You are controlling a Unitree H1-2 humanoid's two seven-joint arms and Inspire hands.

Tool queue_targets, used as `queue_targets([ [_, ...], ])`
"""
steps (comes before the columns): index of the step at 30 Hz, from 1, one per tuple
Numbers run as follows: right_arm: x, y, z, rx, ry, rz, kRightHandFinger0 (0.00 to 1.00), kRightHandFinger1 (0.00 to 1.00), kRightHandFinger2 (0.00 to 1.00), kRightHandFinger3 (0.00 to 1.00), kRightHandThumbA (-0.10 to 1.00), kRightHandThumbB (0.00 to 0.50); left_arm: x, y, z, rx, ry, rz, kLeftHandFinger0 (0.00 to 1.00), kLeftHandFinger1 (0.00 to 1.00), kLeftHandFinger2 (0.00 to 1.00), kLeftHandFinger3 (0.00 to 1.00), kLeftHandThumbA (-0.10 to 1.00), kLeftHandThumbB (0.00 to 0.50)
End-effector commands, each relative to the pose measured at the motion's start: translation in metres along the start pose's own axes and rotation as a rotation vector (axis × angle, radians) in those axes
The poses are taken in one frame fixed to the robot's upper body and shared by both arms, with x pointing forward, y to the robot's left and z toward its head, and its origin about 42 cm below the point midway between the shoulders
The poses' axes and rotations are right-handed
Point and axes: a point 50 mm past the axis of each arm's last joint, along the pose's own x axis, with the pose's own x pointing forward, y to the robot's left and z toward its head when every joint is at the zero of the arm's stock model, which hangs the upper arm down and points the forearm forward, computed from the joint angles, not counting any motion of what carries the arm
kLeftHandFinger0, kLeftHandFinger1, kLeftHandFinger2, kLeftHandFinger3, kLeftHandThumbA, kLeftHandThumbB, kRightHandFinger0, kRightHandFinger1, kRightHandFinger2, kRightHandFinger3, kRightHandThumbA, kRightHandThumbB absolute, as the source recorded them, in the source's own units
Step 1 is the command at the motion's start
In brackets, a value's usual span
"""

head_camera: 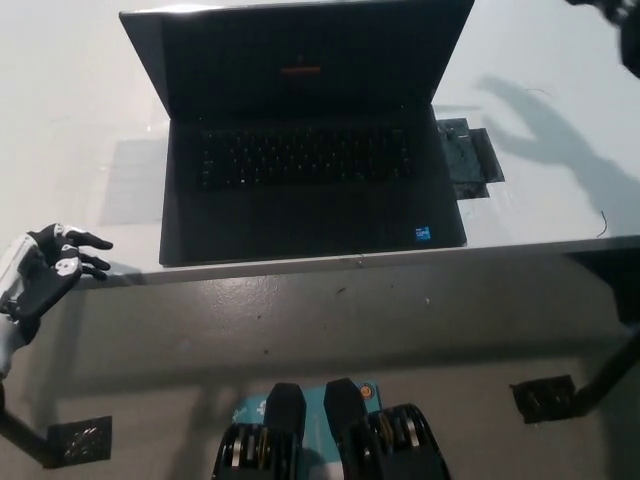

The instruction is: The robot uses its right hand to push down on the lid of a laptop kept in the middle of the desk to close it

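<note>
Laptop (310, 150) sits open on the worktop (560, 190); right robot hand (625, 25) barely shows, grip unclear; left robot hand (45, 275) rests empty, fingers apart.

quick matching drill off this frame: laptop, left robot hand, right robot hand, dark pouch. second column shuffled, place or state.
Things:
1. laptop
2. left robot hand
3. right robot hand
4. dark pouch

Places or states:
A. flat on the desk, beside the laptop's right edge
B. top right corner, mostly out of frame
C. lid open, mid-desk
D. resting by the desk's front left edge

Pairs: 1-C, 2-D, 3-B, 4-A
</note>
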Motion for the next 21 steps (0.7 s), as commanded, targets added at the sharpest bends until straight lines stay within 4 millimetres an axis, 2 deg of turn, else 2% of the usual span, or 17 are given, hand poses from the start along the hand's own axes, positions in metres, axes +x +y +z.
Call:
queue_targets([
  [1, 0.024, 0.009, 0.056, -0.148, -0.101, 0.047, 1.0, 1.0, 0.81, 0.98, 0.4, 0.332, 0.012, 0.008, 0.024, 0.061, -0.099, -0.026, 0.44, 0.44, 0.5, 0.55, -0.1, 0.103],
  [3, 0.034, 0.016, 0.06, -0.172, -0.094, 0.057, 1.0, 1.0, 0.79, 0.96, 0.36, 0.313, 0.012, 0.008, 0.024, 0.066, -0.1, -0.028, 0.48, 0.46, 0.51, 0.57, -0.1, 0.094],
  [5, 0.039, 0.02, 0.061, -0.183, -0.09, 0.066, 1.0, 1.0, 0.77, 0.96, 0.35, 0.31, 0.013, 0.007, 0.024, 0.07, -0.106, -0.031, 0.47, 0.45, 0.51, 0.57, -0.1, 0.098],
  [7, 0.043, 0.022, 0.06, -0.19, -0.084, 0.074, 1.0, 1.0, 0.78, 0.96, 0.36, 0.322, 0.013, 0.007, 0.025, 0.071, -0.108, -0.03, 0.47, 0.45, 0.5, 0.56, -0.1, 0.102],
  [9, 0.049, 0.031, 0.056, -0.214, -0.061, 0.104, 1.0, 0.98, 0.83, 0.97, 0.36, 0.331, 0.014, 0.006, 0.027, 0.06, -0.111, -0.033, 0.46, 0.45, 0.5, 0.54, -0.1, 0.097],
  [12, 0.053, 0.037, 0.042, -0.224, -0.03, 0.124, 1.0, 0.96, 0.8, 0.95, 0.38, 0.349, 0.014, 0.007, 0.029, 0.067, -0.11, -0.039, 0.46, 0.46, 0.51, 0.53, -0.1, 0.109],
  [14, 0.054, 0.039, 0.033, -0.224, -0.016, 0.136, 1.0, 0.93, 0.8, 0.95, 0.36, 0.325, 0.014, 0.007, 0.03, 0.068, -0.105, -0.036, 0.46, 0.47, 0.53, 0.53, -0.1, 0.107],
  [17, 0.055, 0.04, 0.018, -0.178, 0.003, 0.136, 1.0, 0.92, 0.82, 0.95, 0.33, 0.327, 0.018, 0.005, 0.034, 0.076, -0.098, -0.034, 0.48, 0.48, 0.55, 0.53, -0.1, 0.107],
  [18, 0.056, 0.04, 0.017, -0.174, 0.004, 0.137, 1.0, 0.92, 0.82, 0.95, 0.28, 0.318, 0.019, 0.005, 0.035, 0.076, -0.098, -0.034, 0.47, 0.47, 0.54, 0.53, -0.1, 0.106],
  [20, 0.053, 0.044, -0.002, -0.146, 0.019, 0.133, 1.0, 0.95, 0.81, 0.97, 0.35, 0.316, 0.018, 0.005, 0.036, 0.082, -0.093, -0.037, 0.48, 0.47, 0.54, 0.55, -0.1, 0.105],
  [21, 0.053, 0.045, -0.007, -0.139, 0.031, 0.129, 1.0, 0.95, 0.81, 0.97, 0.35, 0.336, 0.018, 0.005, 0.035, 0.083, -0.095, -0.036, 0.49, 0.48, 0.54, 0.56, -0.1, 0.101],
])
